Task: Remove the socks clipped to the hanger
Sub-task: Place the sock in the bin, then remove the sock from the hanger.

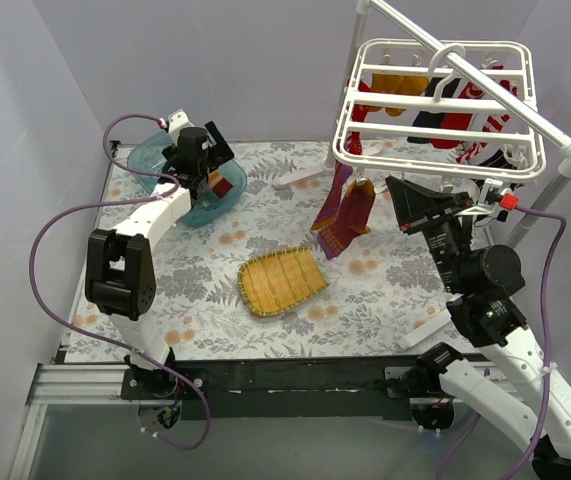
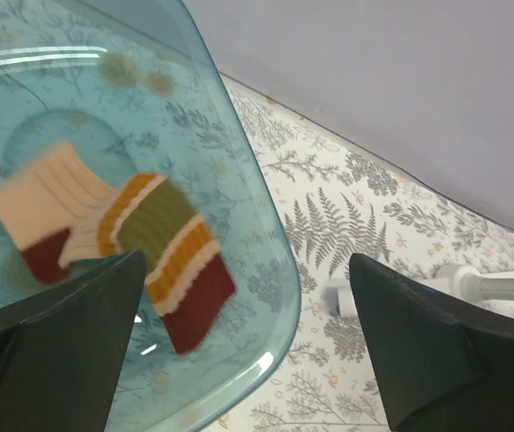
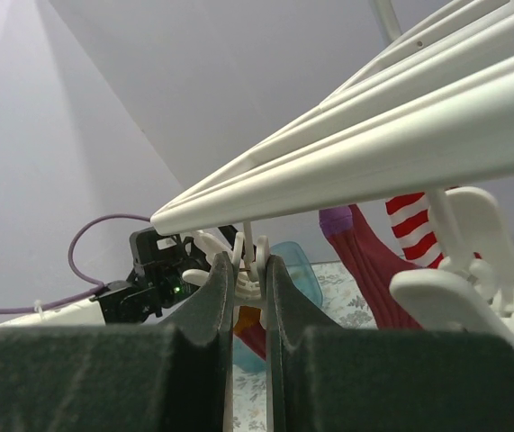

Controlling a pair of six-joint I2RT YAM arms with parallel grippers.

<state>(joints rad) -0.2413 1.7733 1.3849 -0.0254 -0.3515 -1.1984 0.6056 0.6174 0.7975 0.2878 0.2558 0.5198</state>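
The white grid hanger hangs at the back right with several socks clipped under it. A maroon sock and an orange-and-maroon sock dangle from its near left corner. My right gripper is raised to that corner. In the right wrist view the gripper is shut on a white clip under the hanger bar; the orange-and-maroon sock hangs below it. My left gripper hovers open and empty over a blue bowl that holds striped socks.
A yellow woven mat lies mid-table. The white pole stand holds the hanger at the right, its feet on the floral cloth. The blue bowl sits at the back left. A maroon sock and a red-and-white striped sock hang nearby.
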